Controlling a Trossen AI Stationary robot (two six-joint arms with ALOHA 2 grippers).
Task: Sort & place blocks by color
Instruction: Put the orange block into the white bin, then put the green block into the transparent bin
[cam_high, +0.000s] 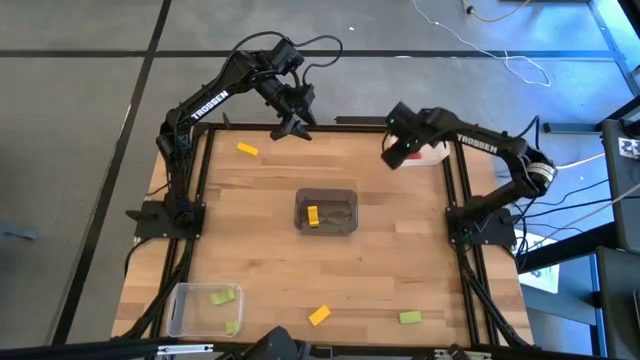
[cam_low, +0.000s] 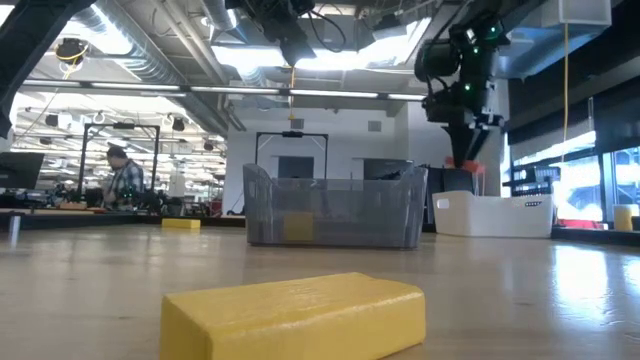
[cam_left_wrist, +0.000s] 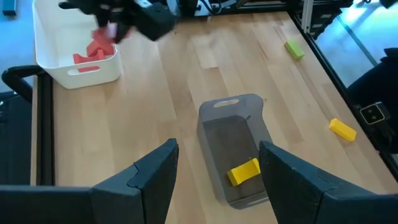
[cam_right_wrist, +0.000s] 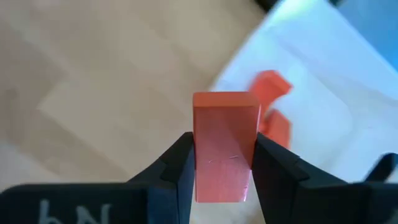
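The right hand (cam_right_wrist: 224, 163) is clamped on a red block (cam_right_wrist: 225, 144) and hangs above the worktop (cam_high: 400, 260) just beside the white bin (cam_left_wrist: 74, 65) at the far right corner; other red blocks (cam_left_wrist: 93, 50) already lie in that bin. The left hand (cam_high: 292, 128) hovers at the far edge, fingers (cam_left_wrist: 146, 180) spread apart and holding nothing.

The grey bin (cam_high: 327, 212) sits in the middle of the worktop with one yellow block (cam_high: 313, 216) inside. Another yellow block (cam_high: 247, 150) lies on bare wood near the far left, with open room all around it. A third yellow block (cam_high: 319, 316) rests close to the near edge, and a green block (cam_high: 410, 318) lies to its right, also near that edge. The clear bin (cam_high: 180, 305) stands in the near left corner, holding two green blocks (cam_high: 223, 296).

Wide bare stretches of wood lie between the grey bin and both side rails.
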